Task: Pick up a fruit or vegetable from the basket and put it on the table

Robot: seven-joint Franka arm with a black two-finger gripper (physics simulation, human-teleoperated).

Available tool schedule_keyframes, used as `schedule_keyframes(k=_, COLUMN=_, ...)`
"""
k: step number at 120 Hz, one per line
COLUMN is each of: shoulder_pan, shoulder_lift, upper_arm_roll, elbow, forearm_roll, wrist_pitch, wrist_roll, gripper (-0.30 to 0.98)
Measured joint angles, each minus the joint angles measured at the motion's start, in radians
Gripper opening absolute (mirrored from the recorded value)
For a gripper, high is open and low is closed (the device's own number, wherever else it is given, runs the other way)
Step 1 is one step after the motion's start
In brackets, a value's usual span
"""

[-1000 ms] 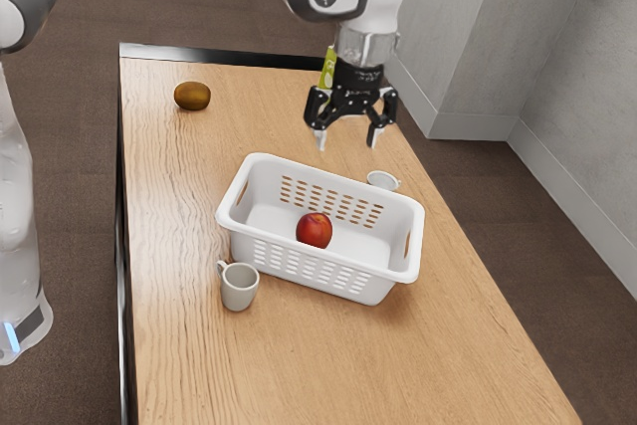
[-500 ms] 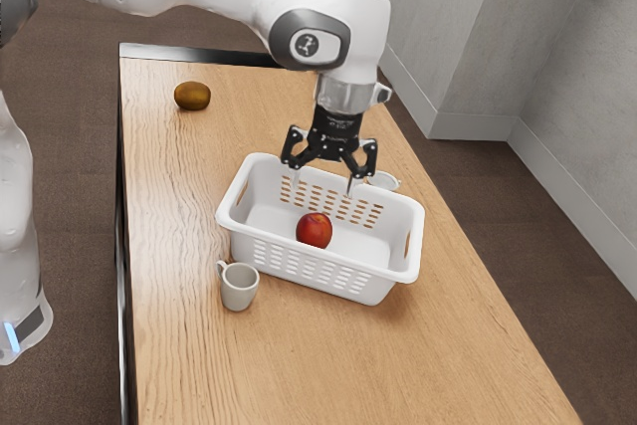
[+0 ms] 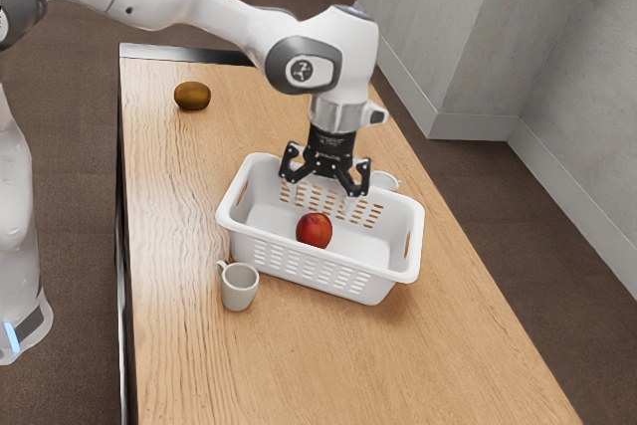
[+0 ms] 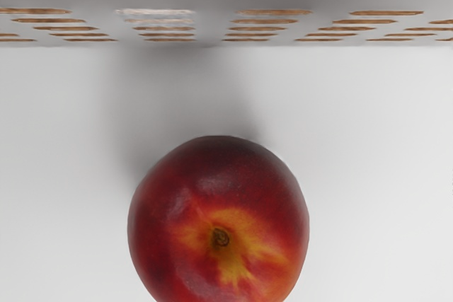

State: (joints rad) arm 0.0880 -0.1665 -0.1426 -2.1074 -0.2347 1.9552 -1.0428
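So the hand point(image 3: 320, 199) has its fingers apart over the basket point(image 3: 378, 269), and the red fruit point(image 3: 314, 232) is sitting inside. Exterior view: mug point(image 3: 240, 291) on the bench point(image 3: 179, 365), at the basket's 8 o'clock.

A round red fruit point(image 3: 315, 231) is being supported by the floor of a white basket point(image 3: 299, 262), apart from one slotted wall; its stem pit is being turned upward, ringed by yellow-orange streaks. The basket is being borne upright by a light wooden surface point(image 3: 199, 365).
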Motion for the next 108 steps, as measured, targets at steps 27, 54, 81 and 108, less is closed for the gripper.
schedule_keyframes(k=27, shoulder_pan=-0.004, shoulder_lift=0.006, upper_arm_roll=-0.003, elbow=-0.046, forearm_roll=-0.010, wrist_pitch=0.054, wrist_roll=0.086, gripper=0.69)
schedule_keyframes(k=54, shoulder_pan=-0.014, shoulder_lift=-0.014, upper_arm_roll=-0.003, elbow=-0.084, forearm_roll=-0.023, wrist_pitch=0.093, wrist_roll=0.143, gripper=0.69)
schedule_keyframes(k=81, shoulder_pan=-0.011, shoulder_lift=-0.003, upper_arm_roll=-0.003, elbow=-0.111, forearm_roll=-0.044, wrist_pitch=0.120, wrist_roll=0.183, gripper=0.69)
schedule_keyframes(k=108, shoulder_pan=-0.005, shoulder_lift=0.026, upper_arm_roll=-0.002, elbow=-0.108, forearm_roll=-0.047, wrist_pitch=0.142, wrist_roll=0.211, gripper=0.69)
